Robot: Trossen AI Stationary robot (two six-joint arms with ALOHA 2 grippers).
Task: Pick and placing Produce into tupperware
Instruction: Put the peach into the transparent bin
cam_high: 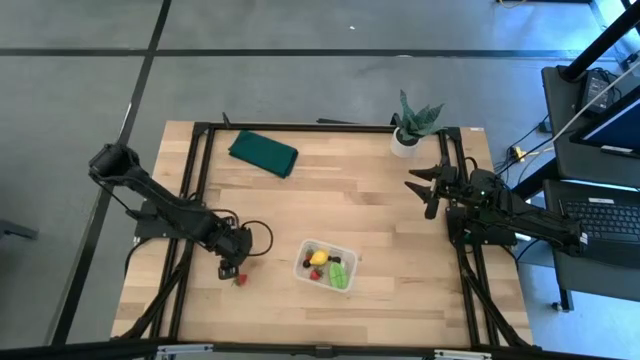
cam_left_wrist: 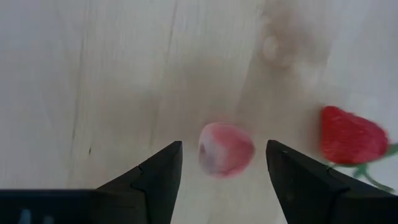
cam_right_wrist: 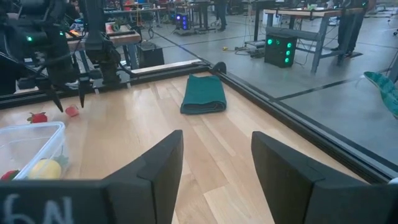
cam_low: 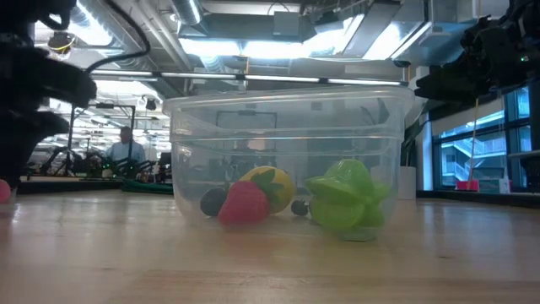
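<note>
While the left hand (cam_left_wrist: 222, 163) is hovering open and empty astride a pale red strawberry piece (cam_left_wrist: 226, 149) on the table (cam_left_wrist: 124, 74), it is needing a centred descent, avoiding the neighbouring strawberry (cam_left_wrist: 352, 135), before carrying to the nearby tupperware (cam_high: 326, 265).

Dark green folded cloth (cam_high: 264, 153) near the table's (cam_high: 350, 200) far edge. Spiky potted plant (cam_high: 411, 125) at the far right corner.

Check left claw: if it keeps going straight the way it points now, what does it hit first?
Probably the pale pink produce piece on the table, centred between the open left claw fingers. The red strawberry lies off to one side, outside that line. Depth unclear.
</note>
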